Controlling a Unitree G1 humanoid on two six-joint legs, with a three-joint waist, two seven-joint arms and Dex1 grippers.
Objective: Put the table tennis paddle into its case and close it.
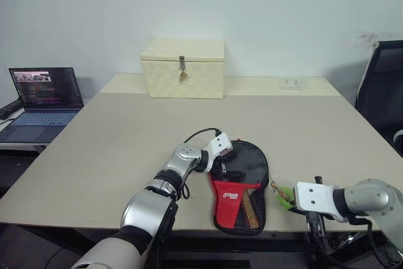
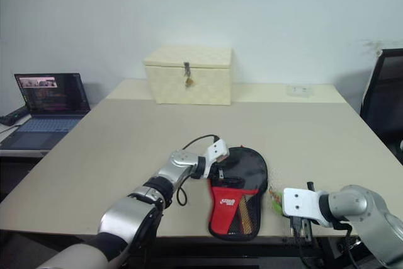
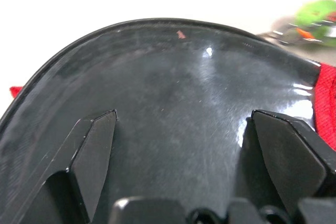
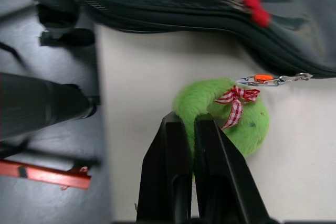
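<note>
The case [image 1: 241,184] lies at the near edge of the bench [image 1: 113,149], left tool [image 1: 220,167] spread wide against its top. The right tool [image 4: 191,129] pinches the green pull tag [image 4: 231,114] at the case's 3 o'clock. A cream box [image 1: 183,67] sits far back at 12 o'clock, a laptop [image 1: 44,102] at 10 o'clock.

black-and-red case [image 1: 240,187], fuzzy green pull tag [image 4: 223,114]

A cream checkered box [image 1: 183,67] with a metal latch is sitting at the far side of the table [image 1: 113,149]. An open laptop [image 1: 43,102] is glowing off to the left, and a black chair [image 1: 384,92] is standing at the right.
</note>
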